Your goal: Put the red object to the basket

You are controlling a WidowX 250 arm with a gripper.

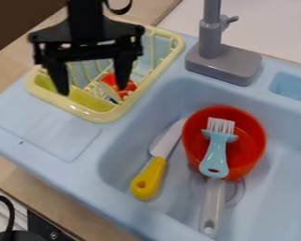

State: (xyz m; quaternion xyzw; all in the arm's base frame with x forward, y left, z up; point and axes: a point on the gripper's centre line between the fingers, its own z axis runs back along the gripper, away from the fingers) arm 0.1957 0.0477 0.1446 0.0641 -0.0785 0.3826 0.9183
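- black two-finger hand (93,89) is hanging over the pale-yellow plastic basket (106,116) near the top left; fingers are standing wide apart, tips pointing down, no object showing in their hold
- small red object (132,87) is lying inside the basket, towards its right side in view, partly hidden by one finger; can't tell its shape or if that finger is touching it
- basket is sitting on the raised corner of the light-blue plastic sink unit (40,124), slatted inside
- larger round orange-red plastic bowl (250,136) is sitting in the sink basin, open side up, partly covering the drain
- light-blue brush with white bristles (216,155) is resting in the bowl, handle crossing the near rim
- translucent grey handle (212,204) is running on from there, down into the basin; can't tell if it's joined to the brush
- toy knife with white blade and yellow handle (150,179) is lying in the basin left of the bowl
- grey plastic faucet (225,61) is standing behind the basin
- brown bench (52,202) is showing along the lower left
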